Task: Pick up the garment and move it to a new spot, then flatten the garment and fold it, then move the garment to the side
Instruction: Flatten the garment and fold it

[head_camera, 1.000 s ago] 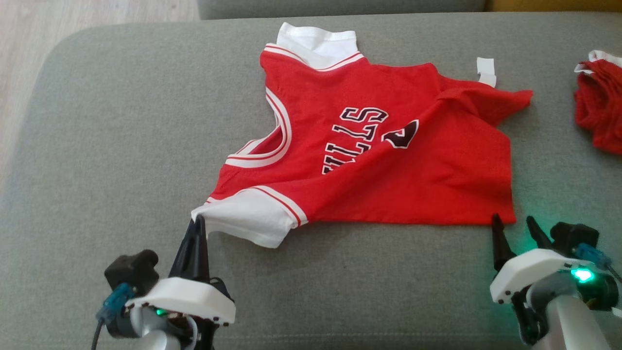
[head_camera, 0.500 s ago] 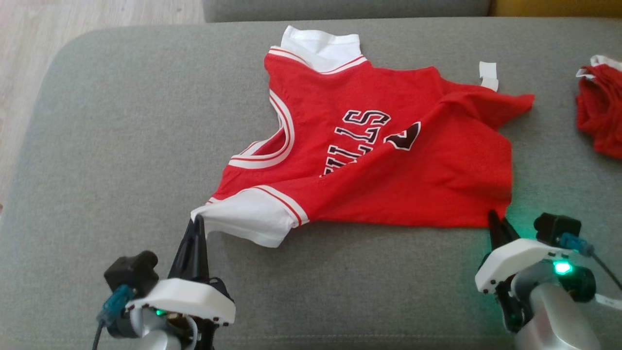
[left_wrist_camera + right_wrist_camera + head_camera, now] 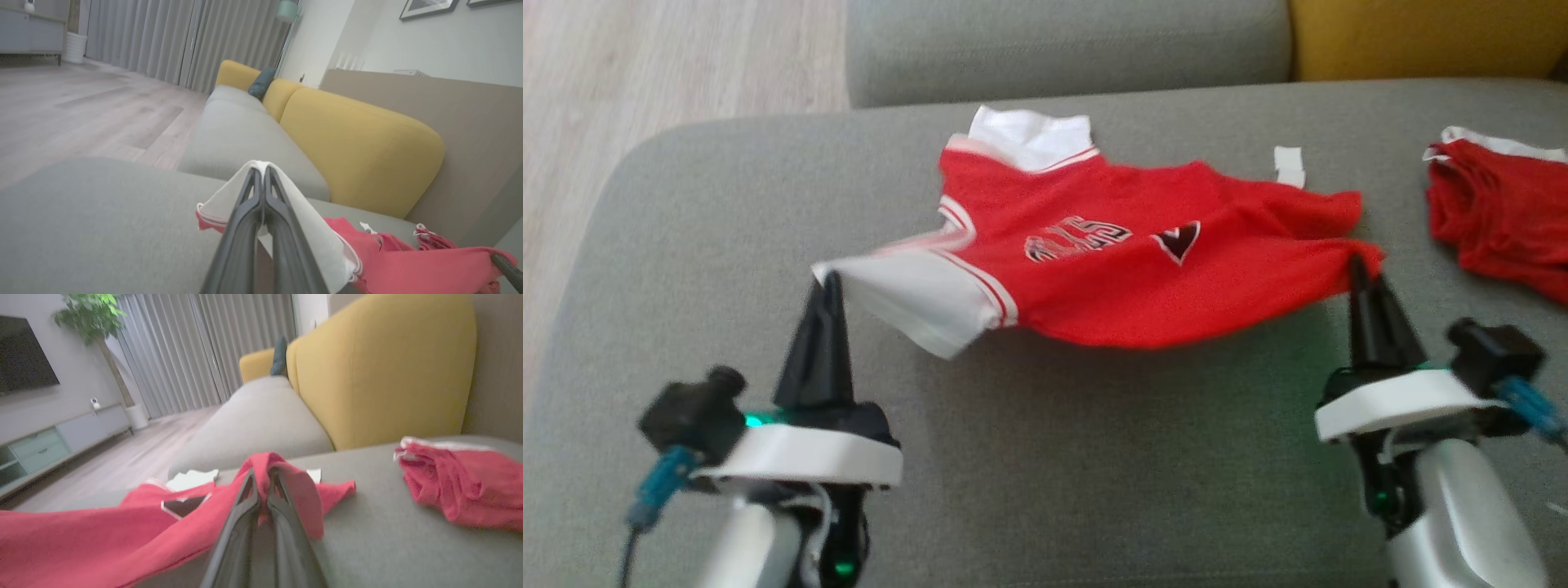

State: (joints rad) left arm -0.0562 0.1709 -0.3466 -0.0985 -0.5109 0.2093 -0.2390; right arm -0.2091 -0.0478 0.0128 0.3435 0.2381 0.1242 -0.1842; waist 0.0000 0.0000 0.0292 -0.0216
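Head view: the jersey (image 3: 1143,278) hangs stretched between the two arms over the middle of the cushion (image 3: 1054,457). The left gripper (image 3: 827,282) is clenched on the white sleeve (image 3: 915,298), and the right gripper (image 3: 1357,265) is clenched on the red hem corner. The jersey's long axis runs across the cushion from one gripper to the other. Its near edge is raised off the cushion, while the other sleeve's side looks to rest toward the cushion's far edge. Each arm has its own end, so neither is nearer. A second red pile (image 3: 1503,212) lies at the cushion's right end, apart from the jersey.

Left wrist view: the left gripper (image 3: 261,171) has its fingers pressed together with the sleeve (image 3: 294,212) folded over their tips. The red body trails off to this view's lower right, above the cushion (image 3: 102,224).

Right wrist view: the right gripper (image 3: 261,475) is pinched shut with red cloth draped over its tips. The jersey (image 3: 122,535) runs off to this view's left above the cushion (image 3: 388,547), and the pile (image 3: 457,482) sits to the right.

Judging from this, carrying the jersey to a new spot depends on both arms travelling together, so the span stays taut.
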